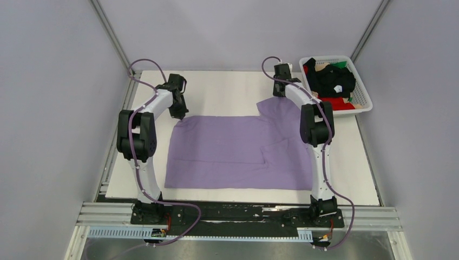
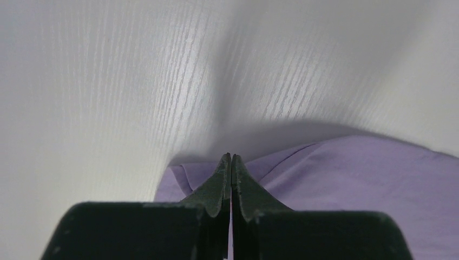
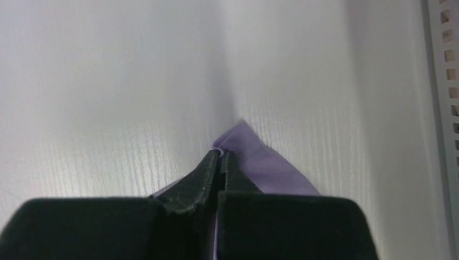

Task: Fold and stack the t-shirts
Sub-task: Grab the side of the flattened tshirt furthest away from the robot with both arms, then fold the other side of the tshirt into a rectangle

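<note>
1. While the shirt (image 1: 238,151) lies spread flat on the table (image 1: 227,86) in the top view, the left gripper (image 1: 178,111) sits at its far-left corner. The right gripper (image 1: 279,92) sits at the far-right corner. Other shirts (image 1: 335,81) are heaped in the basket (image 1: 362,105), right beside the work.
2. Left wrist view: the left gripper (image 2: 231,157) has its jaws fully together. The shirt (image 2: 352,179) gathers around the tips and a sliver of cloth shows between them, so a pinch is judged likely.
3. Right wrist view: the right gripper (image 3: 219,153) is pressed closed on the shirt (image 3: 265,168), and a point of cloth pokes just past the tips. The basket (image 3: 446,81) wall shows at the right edge.
4. Judgement: the step in hand appears to be folding the far edge toward the near hem.
   - Both corners should rise together and level, with the cloth kept taut between them.
   - The far edge should be laid square on the near hem before release.
   - Both pinches look thin. A slip or an uneven lift would skew the fold.
</note>
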Tool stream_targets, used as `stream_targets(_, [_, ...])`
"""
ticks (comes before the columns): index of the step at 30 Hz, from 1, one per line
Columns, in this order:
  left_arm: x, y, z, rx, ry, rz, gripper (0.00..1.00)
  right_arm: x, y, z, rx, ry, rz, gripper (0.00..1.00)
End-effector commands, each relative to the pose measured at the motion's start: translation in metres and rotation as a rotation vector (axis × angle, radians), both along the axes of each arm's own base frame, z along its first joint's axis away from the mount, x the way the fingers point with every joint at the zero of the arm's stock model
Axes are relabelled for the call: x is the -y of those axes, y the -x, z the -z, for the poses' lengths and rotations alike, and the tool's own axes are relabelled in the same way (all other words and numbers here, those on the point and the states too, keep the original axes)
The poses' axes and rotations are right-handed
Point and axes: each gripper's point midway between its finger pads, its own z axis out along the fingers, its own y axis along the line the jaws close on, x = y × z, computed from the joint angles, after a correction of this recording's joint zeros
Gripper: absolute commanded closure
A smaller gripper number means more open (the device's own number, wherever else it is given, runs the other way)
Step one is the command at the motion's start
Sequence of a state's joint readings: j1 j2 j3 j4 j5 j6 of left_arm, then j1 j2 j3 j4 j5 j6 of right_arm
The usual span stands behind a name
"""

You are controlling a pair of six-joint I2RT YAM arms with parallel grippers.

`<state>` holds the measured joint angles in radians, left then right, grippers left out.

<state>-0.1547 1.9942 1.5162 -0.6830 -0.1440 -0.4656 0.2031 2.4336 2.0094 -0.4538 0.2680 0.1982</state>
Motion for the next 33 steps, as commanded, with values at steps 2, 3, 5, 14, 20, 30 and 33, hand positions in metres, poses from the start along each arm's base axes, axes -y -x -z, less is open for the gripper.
stream_targets(2, [0.000,-0.004,-0.039,0.087,0.009,-0.007,1.00,-0.007,0.013,-0.031,0.000,-0.017,-0.001,1.00])
stream_targets(3, [0.000,-0.002,-0.038,0.087,0.012,-0.006,1.00,-0.007,0.015,-0.046,0.024,-0.022,-0.002,1.00])
stream_targets(5, [0.001,0.002,-0.041,0.095,0.021,-0.004,1.00,-0.008,0.024,-0.063,0.044,-0.027,-0.007,1.00])
stream_targets(14, [0.001,0.036,-0.055,0.135,0.047,-0.001,1.00,-0.007,0.114,-0.089,0.033,-0.050,0.018,1.00])
stream_targets(20, [0.002,0.067,-0.061,0.148,0.057,-0.004,1.00,-0.002,0.172,-0.102,0.029,-0.045,0.029,1.00])
stream_targets(30, [-0.004,0.113,-0.063,0.156,0.070,-0.038,1.00,0.014,0.250,-0.137,0.031,-0.053,0.071,1.00])
stream_targets(33, [-0.009,0.125,-0.066,0.161,0.059,-0.064,1.00,0.017,0.274,-0.139,0.003,-0.060,0.074,1.00])
